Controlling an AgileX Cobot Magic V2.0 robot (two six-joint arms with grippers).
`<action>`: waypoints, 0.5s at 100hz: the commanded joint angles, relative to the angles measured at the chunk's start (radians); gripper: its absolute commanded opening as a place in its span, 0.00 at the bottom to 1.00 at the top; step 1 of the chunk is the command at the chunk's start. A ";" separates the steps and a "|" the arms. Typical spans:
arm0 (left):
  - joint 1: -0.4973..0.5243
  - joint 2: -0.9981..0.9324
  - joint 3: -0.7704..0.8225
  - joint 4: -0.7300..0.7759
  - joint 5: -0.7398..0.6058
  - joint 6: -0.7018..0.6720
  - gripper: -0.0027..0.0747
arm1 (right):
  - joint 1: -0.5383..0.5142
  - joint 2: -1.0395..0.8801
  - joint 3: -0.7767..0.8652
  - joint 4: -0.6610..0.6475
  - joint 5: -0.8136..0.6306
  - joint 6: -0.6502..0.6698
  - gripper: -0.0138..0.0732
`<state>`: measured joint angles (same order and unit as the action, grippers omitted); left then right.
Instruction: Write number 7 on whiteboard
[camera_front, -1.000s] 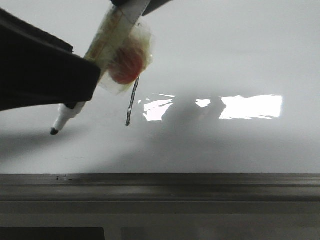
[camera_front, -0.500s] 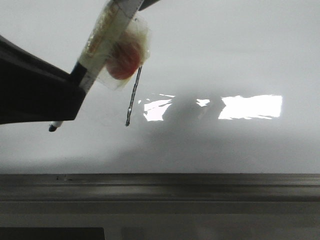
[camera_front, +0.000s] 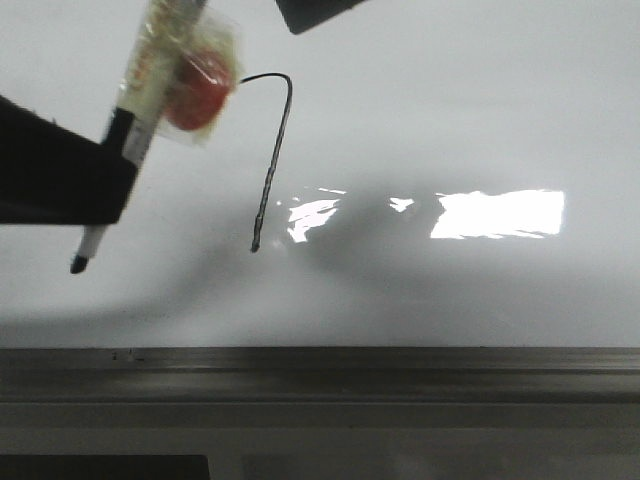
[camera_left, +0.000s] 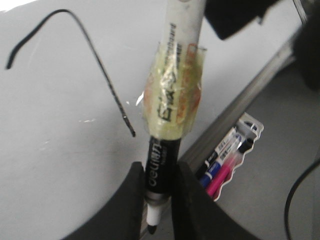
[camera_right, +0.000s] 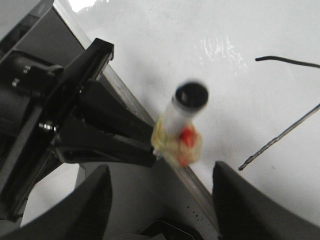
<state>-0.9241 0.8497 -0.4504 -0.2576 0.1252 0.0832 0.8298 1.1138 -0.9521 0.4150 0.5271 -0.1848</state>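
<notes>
Whiteboard (camera_front: 480, 110) carries the finished number 7 (camera_front: 272, 165) left of centre. Left gripper (camera_left: 156, 192) clamps the marker (camera_left: 172, 107), tip lifted beside the downstroke; right gripper (camera_right: 159, 202) spread wide, holding nothing.

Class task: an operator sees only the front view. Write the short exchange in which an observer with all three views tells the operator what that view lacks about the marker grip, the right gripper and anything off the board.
Operator: Is the marker clamped?
Observer: Yes. The left gripper pinches the marker pen just above its tip.
Operator: Anything beyond the ledge?
Observer: A pack of spare markers lies past the whiteboard ledge.
Operator: And the right gripper?
Observer: The right gripper is open and holds nothing.
</notes>
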 joint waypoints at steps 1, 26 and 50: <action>0.069 -0.027 -0.038 -0.202 -0.045 -0.012 0.01 | -0.002 -0.018 -0.035 0.002 -0.063 -0.009 0.60; 0.246 -0.010 -0.038 -0.416 0.101 -0.012 0.01 | -0.002 -0.018 -0.035 0.002 -0.056 -0.009 0.58; 0.248 0.031 -0.038 -0.418 0.059 -0.012 0.01 | -0.002 -0.018 -0.035 0.002 -0.055 -0.009 0.58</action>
<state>-0.6772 0.8762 -0.4529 -0.6555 0.2614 0.0760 0.8298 1.1138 -0.9521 0.4136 0.5273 -0.1848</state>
